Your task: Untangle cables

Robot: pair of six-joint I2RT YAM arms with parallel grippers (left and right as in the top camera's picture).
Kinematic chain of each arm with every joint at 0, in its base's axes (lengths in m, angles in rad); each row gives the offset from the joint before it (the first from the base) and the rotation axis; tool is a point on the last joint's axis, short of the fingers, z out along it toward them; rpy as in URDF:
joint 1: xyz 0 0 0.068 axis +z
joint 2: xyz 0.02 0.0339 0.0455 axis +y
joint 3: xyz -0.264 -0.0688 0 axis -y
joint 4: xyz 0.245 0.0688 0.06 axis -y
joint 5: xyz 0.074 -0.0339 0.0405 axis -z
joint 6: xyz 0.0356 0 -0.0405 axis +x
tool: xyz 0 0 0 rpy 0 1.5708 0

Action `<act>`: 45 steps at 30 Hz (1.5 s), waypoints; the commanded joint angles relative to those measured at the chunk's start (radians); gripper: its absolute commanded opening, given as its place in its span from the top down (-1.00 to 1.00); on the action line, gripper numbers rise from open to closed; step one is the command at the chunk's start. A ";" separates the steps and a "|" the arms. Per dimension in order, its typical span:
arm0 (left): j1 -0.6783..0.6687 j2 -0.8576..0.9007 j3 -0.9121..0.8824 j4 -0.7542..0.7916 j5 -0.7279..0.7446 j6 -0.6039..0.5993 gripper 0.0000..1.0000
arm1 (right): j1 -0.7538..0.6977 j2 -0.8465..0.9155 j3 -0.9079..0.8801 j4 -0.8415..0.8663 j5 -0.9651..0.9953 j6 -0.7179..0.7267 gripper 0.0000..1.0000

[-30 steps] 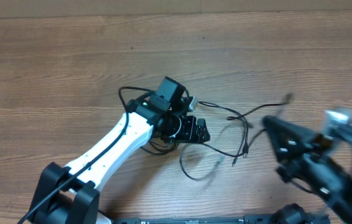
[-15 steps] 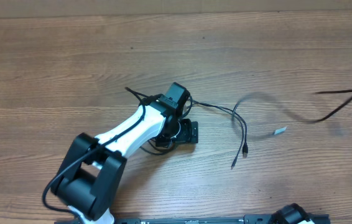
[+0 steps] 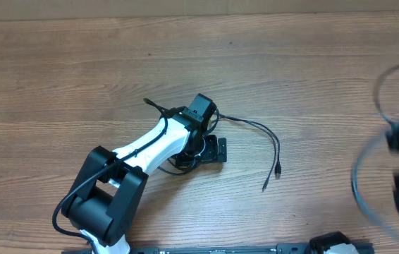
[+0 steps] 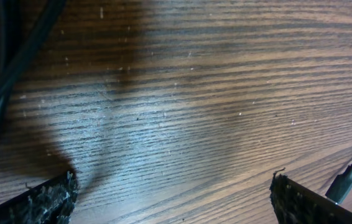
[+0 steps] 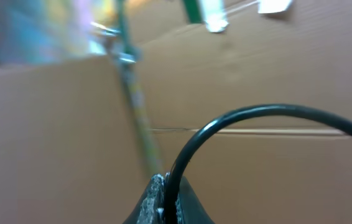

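The left tool [image 4: 173, 202] hangs open low over the desk [image 4: 213, 93], its fingertips [image 4: 45, 199] wide apart with bare wood between them. One of the cables [image 3: 259, 128] runs out from beside it, and its plug ends [image 3: 278, 171] lie on the desk toward the right tool's side. A plug [image 4: 344, 182] sits just beside one fingertip, and a strand [image 4: 5, 68] passes outside the other. The right tool [image 5: 162, 202] is clamped on a cable [image 5: 269, 112] that arches above it, with cardboard [image 5: 51, 137] behind. Half a second ago that cable reached back near the left tool. Now it is a blurred loop [image 3: 390, 77] well apart from it, and the left tool has come down toward the desk.
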 commanded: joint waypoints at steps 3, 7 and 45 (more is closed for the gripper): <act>0.000 0.033 0.002 0.004 -0.031 -0.005 -0.99 | -0.272 0.134 0.005 -0.027 0.061 -0.053 0.92; 0.000 0.033 0.002 0.024 -0.043 -0.005 -0.99 | -0.416 0.232 0.005 -0.141 -0.036 0.039 0.92; 0.000 0.033 0.002 0.068 -0.051 -0.005 -0.99 | -0.912 0.700 0.005 -0.498 -0.931 0.266 -1.00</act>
